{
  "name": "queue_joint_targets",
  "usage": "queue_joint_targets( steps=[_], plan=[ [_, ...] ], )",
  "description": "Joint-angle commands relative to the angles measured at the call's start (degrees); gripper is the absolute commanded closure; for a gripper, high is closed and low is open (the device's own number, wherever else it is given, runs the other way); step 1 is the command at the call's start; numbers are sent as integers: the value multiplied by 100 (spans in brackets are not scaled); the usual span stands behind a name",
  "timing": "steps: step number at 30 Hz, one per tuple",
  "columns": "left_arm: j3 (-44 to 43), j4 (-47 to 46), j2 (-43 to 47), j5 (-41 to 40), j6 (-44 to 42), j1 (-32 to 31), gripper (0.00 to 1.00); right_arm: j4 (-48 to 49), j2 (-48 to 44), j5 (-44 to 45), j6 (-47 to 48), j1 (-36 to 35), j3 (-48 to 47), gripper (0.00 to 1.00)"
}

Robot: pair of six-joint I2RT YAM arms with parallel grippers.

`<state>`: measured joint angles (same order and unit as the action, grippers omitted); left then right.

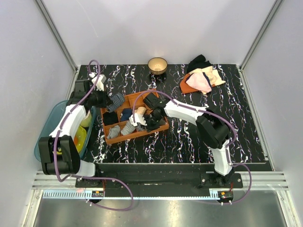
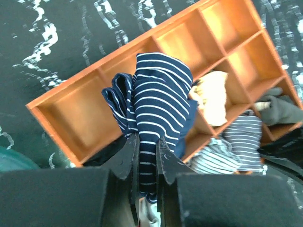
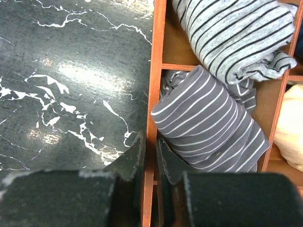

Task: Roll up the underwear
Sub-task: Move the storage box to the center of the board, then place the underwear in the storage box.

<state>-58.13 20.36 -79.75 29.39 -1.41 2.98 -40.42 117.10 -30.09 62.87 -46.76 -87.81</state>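
wooden organiser tray (image 1: 150, 133), brass bowl (image 1: 157, 64)

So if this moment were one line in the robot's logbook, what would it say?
left gripper: shut on underwear, above wooden tray | right gripper: pinching tray wall, beside grey striped roll

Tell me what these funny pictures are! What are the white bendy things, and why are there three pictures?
They are two robot arms bolted to a table. One camera looks down from above; the others ride on each wrist. The left tool pinches rolled navy underwear with pale stripes, above a wooden tray with little compartments. The right tool is closed on the tray's edge, next to a grey striped roll. A bowl and a clothes pile sit at the back.
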Motion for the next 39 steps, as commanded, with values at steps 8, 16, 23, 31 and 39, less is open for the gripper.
queue_joint_targets(
  steps=[8, 16, 23, 31, 39],
  plan=[
    [-542, 600, -393, -1637, -843, 176, 100, 289, -530, -252, -381, -52, 387, 89],
    [-884, 741, -717, -1893, -914, 176, 100, 342, -495, -235, -425, -52, 423, 88],
    [-1244, 750, -1297, -1726, -844, 115, 100, 333, -442, -243, -486, -52, 396, 88],
    [-1745, 680, -1957, -1585, -633, -61, 100, 273, -363, -234, -486, -52, 361, 88],
    [-1693, 408, -2422, -1322, -308, -210, 100, 96, -240, -314, -513, -52, 203, 89]
  ],
)
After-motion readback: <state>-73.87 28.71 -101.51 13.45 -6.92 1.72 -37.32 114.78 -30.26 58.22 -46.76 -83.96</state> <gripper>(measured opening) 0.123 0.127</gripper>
